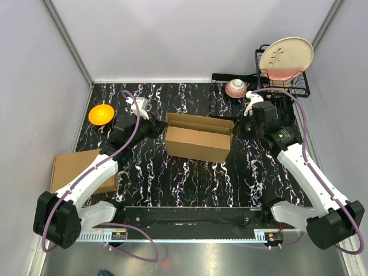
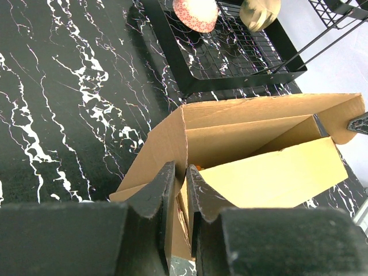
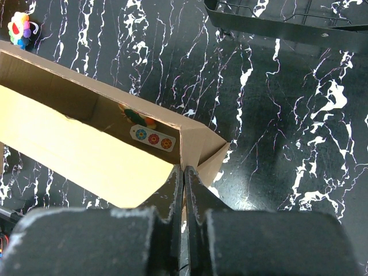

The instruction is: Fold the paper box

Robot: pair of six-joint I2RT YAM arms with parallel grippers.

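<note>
Okay, the paper box (image 1: pixel 198 137) sat open-topped on the black marbled table (image 1: pixel 172 184), with its long back flap standing up. The left gripper (image 1: pixel 150 127) was at the box's left end. In the left wrist view its fingers (image 2: pixel 164 187) were clamped on the end wall, with a cardboard edge showing between them. The lower part of that grip was hidden behind the gripper body. The right gripper (image 1: pixel 244 125) was at the box's right end, its fingertips (image 3: pixel 175 175) pressed together right at the corner flap. I couldn't tell whether any cardboard was actually pinched there, as the contact spot was blocked by the fingers. Inside the box near that corner lay a small tag (image 3: pixel 153 138) with three round flower marks. Beside the tag was a green and orange item (image 3: pixel 138 117), mostly hidden under the box wall and not identifiable. A colourful pom-like thing (image 3: pixel 22 27) beyond the box was cut off at the frame edge. Behind the box's right end stood a black rack (image 1: pixel 299 89) holding a plate (image 1: pixel 286 57), with a pink bowl (image 1: pixel 236 88) beside it. An orange bowl (image 1: pixel 101 114) sat off the box's left end. A second carton (image 1: pixel 77 170) lay nearer than the box on the left, partly covered by the left arm.
</note>
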